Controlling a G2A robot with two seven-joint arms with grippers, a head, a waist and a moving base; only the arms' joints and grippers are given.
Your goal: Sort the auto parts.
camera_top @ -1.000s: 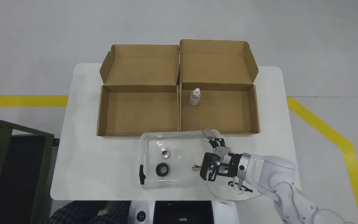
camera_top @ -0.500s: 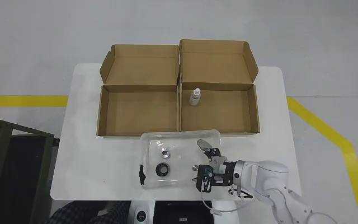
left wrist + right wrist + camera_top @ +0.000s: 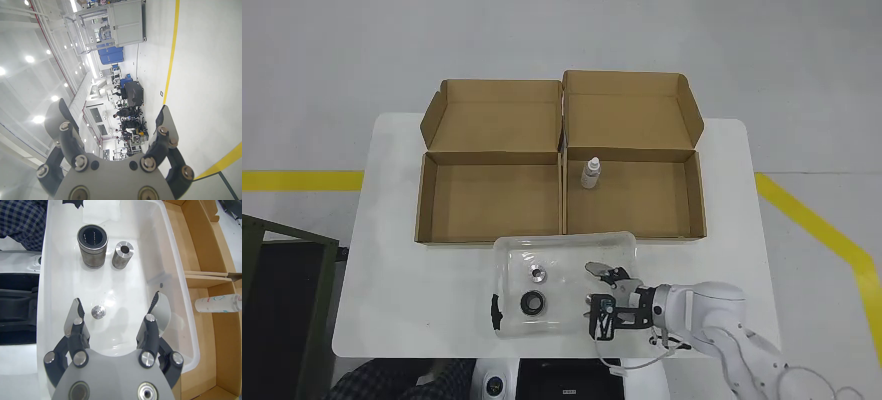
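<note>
A clear plastic tray (image 3: 512, 250) (image 3: 175, 262) sits at the table's front edge. Inside it stand a dark linear bearing (image 3: 533, 302) (image 3: 92, 248) and a smaller silver cylinder (image 3: 538, 271) (image 3: 122, 255), both upright. A small silver disc (image 3: 98, 312) lies flat on the tray floor. My right gripper (image 3: 594, 296) (image 3: 117, 300) hovers open over the tray's right half, with the disc just inside one finger and nothing held. My left gripper (image 3: 111, 108) is open and empty, pointing out at the room.
Two open cardboard boxes stand behind the tray, the left box (image 3: 489, 200) bare. The right box (image 3: 642, 200) (image 3: 208, 256) holds a small white bottle (image 3: 589, 173) (image 3: 217, 303). A black scrap (image 3: 496, 312) lies at the tray's left end.
My right gripper has moved left from the tray's right end to over the small disc. The parts and bottle have not moved.
</note>
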